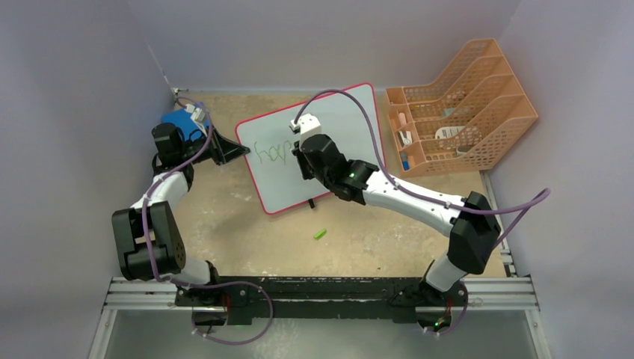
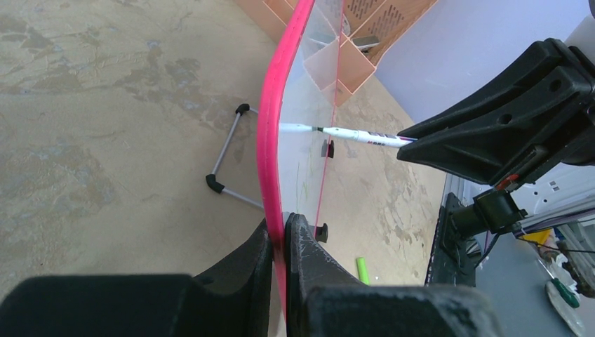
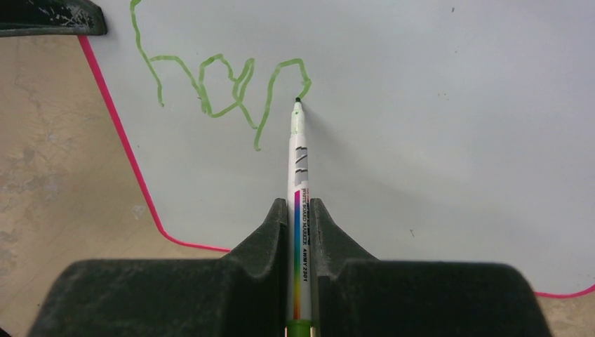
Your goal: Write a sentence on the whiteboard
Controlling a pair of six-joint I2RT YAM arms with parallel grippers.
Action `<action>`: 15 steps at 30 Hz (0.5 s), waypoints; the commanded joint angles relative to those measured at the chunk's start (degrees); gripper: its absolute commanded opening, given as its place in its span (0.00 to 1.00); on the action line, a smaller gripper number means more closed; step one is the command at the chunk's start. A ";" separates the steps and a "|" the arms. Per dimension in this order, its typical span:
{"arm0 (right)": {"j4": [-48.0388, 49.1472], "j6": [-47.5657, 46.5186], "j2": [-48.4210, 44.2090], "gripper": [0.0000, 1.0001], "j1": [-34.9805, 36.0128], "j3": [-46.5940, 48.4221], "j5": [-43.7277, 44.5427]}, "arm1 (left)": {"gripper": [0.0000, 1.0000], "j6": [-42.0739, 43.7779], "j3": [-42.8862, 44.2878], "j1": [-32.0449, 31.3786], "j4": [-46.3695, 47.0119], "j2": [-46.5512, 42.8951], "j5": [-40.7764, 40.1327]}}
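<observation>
Right claw (image 3: 299, 207) here, clenched on the marker (image 3: 297, 151), with the barrel pinched between my two fingers at the bottom middle of the wrist view. The pen's long axis runs straight up the frame away from me, and the tip sits on the whiteboard (image 3: 435, 140) at the upper right end of the last green stroke. The sentence (image 3: 210, 84) is only a few letters, starting "ha", mostly left of the tip. The blank white lies off to the right, so I reckon the next letter has to go there. Further out, my left claw (image 2: 278, 235) is clamped on the board's red rim at the left edge in the top view, steadying it. That arm's near the letters, but the pen is mine.
</observation>
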 commanded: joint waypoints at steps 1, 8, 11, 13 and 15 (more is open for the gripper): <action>0.74 1.17 -1.59 0.00 0.68 -0.55 -0.56 | 0.00 2.61 1.17 -1.22 -0.55 -0.98 0.21; 0.99 1.42 -1.29 0.00 1.28 -0.06 -0.88 | 0.00 2.53 1.10 -1.22 -0.45 -1.02 0.18; 1.19 1.41 -0.94 0.00 1.46 0.49 -1.12 | 0.00 2.53 1.11 -1.22 -0.45 -1.06 0.23; 1.25 1.33 -0.66 0.00 1.46 0.81 -1.16 | 0.00 2.53 1.14 -1.19 -0.43 -1.02 0.26; 1.26 1.33 -0.30 0.00 1.56 1.27 -1.24 | 0.00 2.53 1.12 -1.21 -0.47 -1.06 0.26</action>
